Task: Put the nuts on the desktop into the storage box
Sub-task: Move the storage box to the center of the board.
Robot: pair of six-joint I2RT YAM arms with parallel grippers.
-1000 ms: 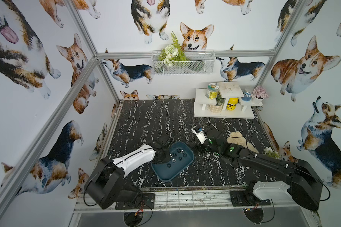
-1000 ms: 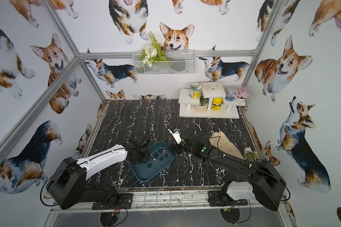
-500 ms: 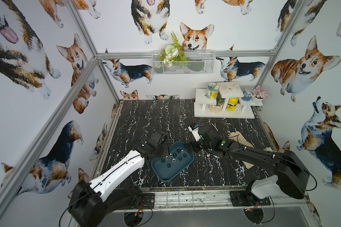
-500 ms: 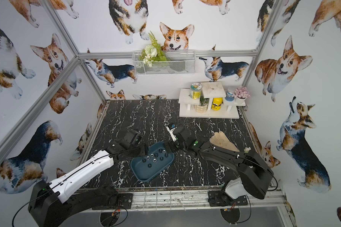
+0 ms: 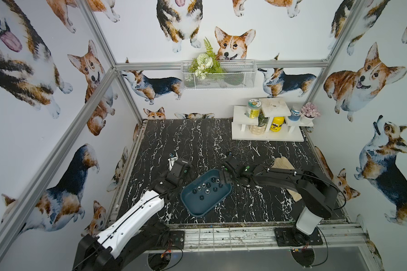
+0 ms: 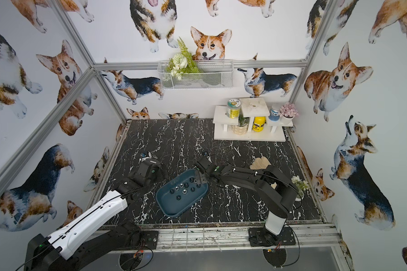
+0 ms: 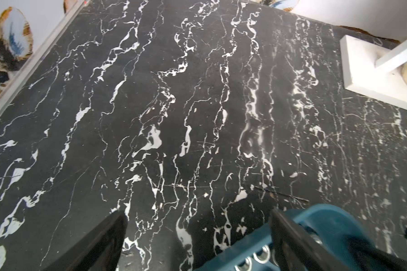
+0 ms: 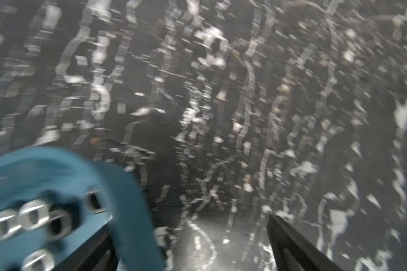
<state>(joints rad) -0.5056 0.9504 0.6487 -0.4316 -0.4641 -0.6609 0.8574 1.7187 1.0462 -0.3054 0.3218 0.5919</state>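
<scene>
Ten or so nuts point(image 5: 206, 187) already lie inside the storage box point(image 5: 193, 207), which sits on the bench point(image 5: 244, 206) near its front edge, between my two arms. I see no stray nuts on the marble, though black ones would hide easily against it, so I judge the job nearly or fully done.

My worry is the right gripper point(image 6: 199, 179): it hangs over the box's far corner with jaws spread wide and empty, one finger low by the rim in the right wrist view. A careless pull-back could clip that rim, jolt the shallow tub and spill nuts back out.

Further back, the left gripper point(image 5: 173, 162) points away from me over bare marble, jaws wide apart and holding nothing, one finger just beside the box wall in its wrist view.
</scene>
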